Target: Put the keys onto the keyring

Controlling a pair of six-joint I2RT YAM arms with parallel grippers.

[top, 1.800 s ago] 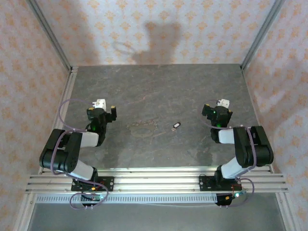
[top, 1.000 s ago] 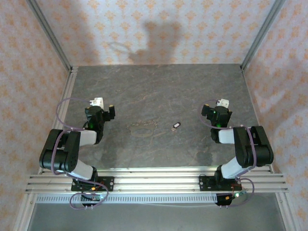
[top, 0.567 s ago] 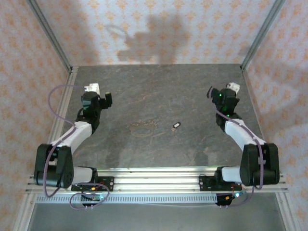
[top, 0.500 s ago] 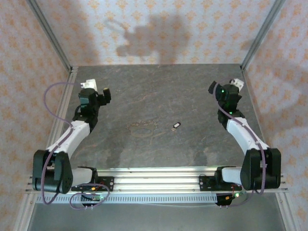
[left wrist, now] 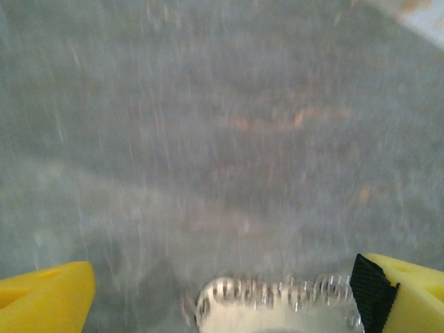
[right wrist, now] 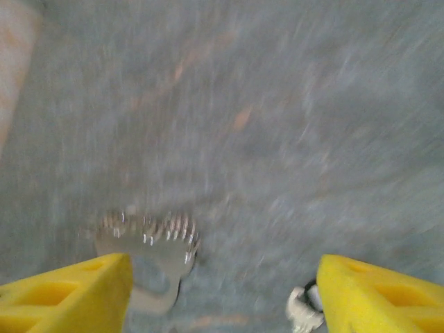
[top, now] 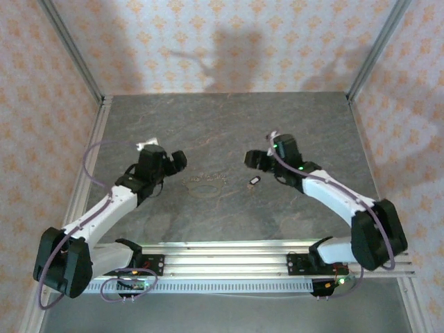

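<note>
Key lying diagonal, keyring oval stretched left-right

Table: dark grey stone pattern, faint rusty veins. Walls: pale peach, orange floral repeat. My left fingers and right fingers: bright yellow (a black strip on one of the left pair). The key: dark, silvery end. The keyring: pale grey-tan.

Both my arms stretch inward toward the middle, my left gripper and right gripper pointing at each other, well apart, each with yellow fingers spread wide.
</note>
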